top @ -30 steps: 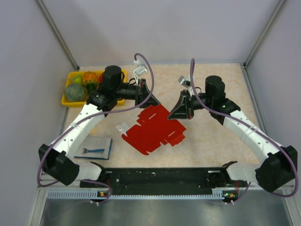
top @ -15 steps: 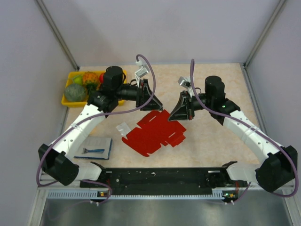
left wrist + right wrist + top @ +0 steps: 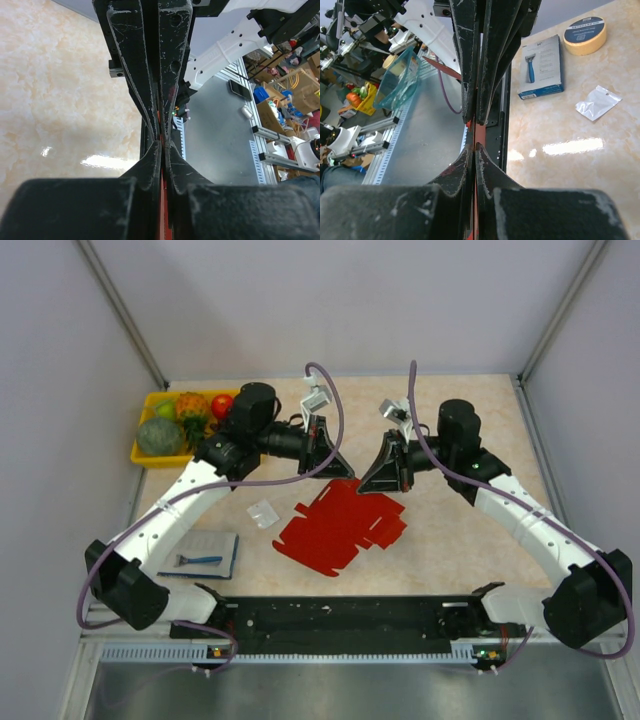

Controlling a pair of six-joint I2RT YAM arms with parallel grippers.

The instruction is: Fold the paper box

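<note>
The paper box (image 3: 340, 527) is a flat bright red die-cut sheet held up above the middle of the table by its far edge. My left gripper (image 3: 336, 472) and my right gripper (image 3: 374, 480) face each other almost tip to tip over that far edge. In the left wrist view the left gripper (image 3: 162, 144) is shut, with a thin red strip of the paper box (image 3: 163, 200) between its fingers. In the right wrist view the right gripper (image 3: 475, 145) is shut too, the red edge of the paper box (image 3: 479, 132) running through its pads.
A yellow tray (image 3: 147, 457) of fruit stands at the far left. A blue razor box (image 3: 200, 552) lies near the left arm's base, and a small clear plastic wrapper (image 3: 263, 513) lies just left of the red sheet. A yellow tape roll (image 3: 585, 34) shows in the right wrist view.
My left gripper moved right, closer to the right gripper, opened briefly and closed on the box's far edge. The red sheet shifted slightly right. The right arm barely moved.
</note>
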